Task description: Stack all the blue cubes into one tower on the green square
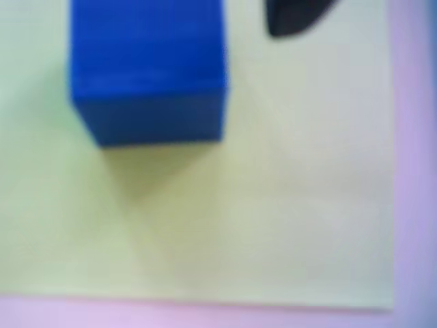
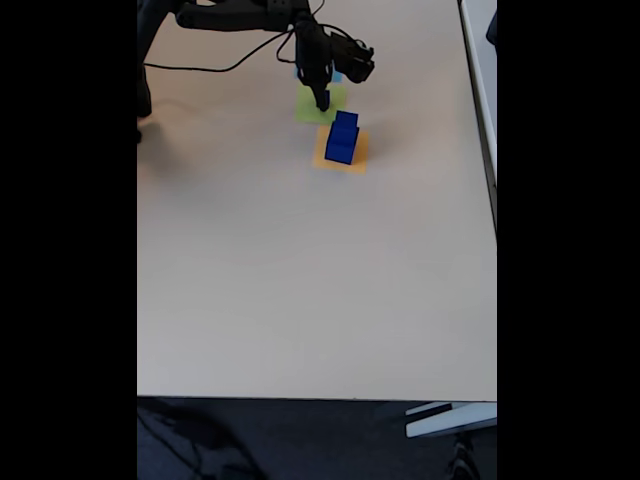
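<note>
Black claw (image 2: 322,100), upper centre of the fixed view, tips pointing down over the green square (image 2: 318,106). In the wrist view one dark finger (image 1: 295,19) shows at the top edge, right of centre, clear of the cube beside it. The jaws stand apart, whether still moving I cannot tell; nothing visibly held between them.

Wrist view, blurred: a dark blue cube (image 1: 147,68) sits on the pale yellow-green paper (image 1: 273,205), upper left of frame, its near face in shadow. It lies to the left of the finger, just beside it, not touching. Which of the graded cubes this is cannot be told.

Fixed view: a stack of blue cubes (image 2: 342,138) stands on the orange square (image 2: 357,158), just below and right of the claw. It appears to be two cubes, smaller on larger, edges roughly aligned; too small to confirm. A light-blue square (image 2: 336,76) peeks out behind the arm. Pale worktop (image 2: 300,280) otherwise.

Judgement: the next pick lies directly under the claw, on the green square. The stack is on the wrong square, so the task looks early to midway.
</note>
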You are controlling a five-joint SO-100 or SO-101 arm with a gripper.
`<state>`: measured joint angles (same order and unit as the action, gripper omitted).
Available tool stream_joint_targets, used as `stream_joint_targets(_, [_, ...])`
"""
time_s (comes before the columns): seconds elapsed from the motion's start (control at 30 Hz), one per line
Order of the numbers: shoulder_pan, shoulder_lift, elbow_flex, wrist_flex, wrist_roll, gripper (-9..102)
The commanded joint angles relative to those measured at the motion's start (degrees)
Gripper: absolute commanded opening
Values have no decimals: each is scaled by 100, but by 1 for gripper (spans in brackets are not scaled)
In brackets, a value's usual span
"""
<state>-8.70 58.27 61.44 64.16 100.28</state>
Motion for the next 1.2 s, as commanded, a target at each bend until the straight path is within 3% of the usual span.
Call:
stream_joint_targets(0.0, [-62, -97, -1468, 633, -114, 26])
stream_joint_targets(0.2, [-79, -756, -3173, 1397, -132, 26])
stream_joint_targets(0.73, [492, -466, -3630, 1960, -1248, 36])
stream_joint_targets(1.17, [431, -466, -3700, 2039, -1239, 35])
